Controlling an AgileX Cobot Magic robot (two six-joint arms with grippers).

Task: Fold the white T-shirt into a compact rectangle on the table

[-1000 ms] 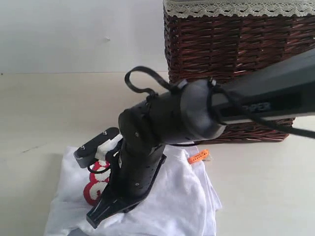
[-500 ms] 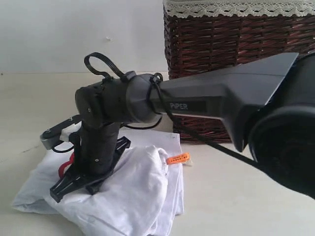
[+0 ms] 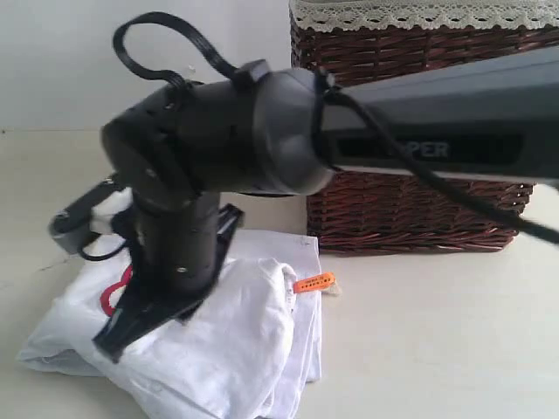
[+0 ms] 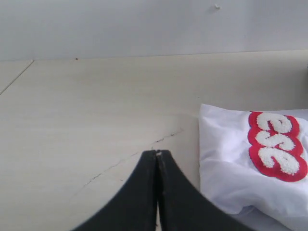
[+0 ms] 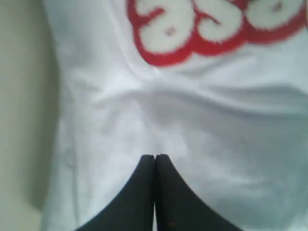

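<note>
Pale table [image 3: 437, 349] bears the half-folded white T-shirt [image 3: 244, 349]; left gripper [image 4: 157, 153] and right gripper [image 5: 154, 158], both closed empty, likely must regrasp its nine-o'clock edge.

R gripper [image 3: 112, 339] swung left across view; white T-shirt [image 3: 240, 349] now folded over, bunched; orange tag [image 3: 314, 282] shifted left.

A plain white wall [image 3: 70, 61], evenly and softly lit, fills the view from nine to twelve o'clock. At one o'clock a dark brown wicker basket [image 3: 410, 214] with cream lace trim [image 3: 419, 13] stands on the pale desk [image 3: 437, 332].
</note>
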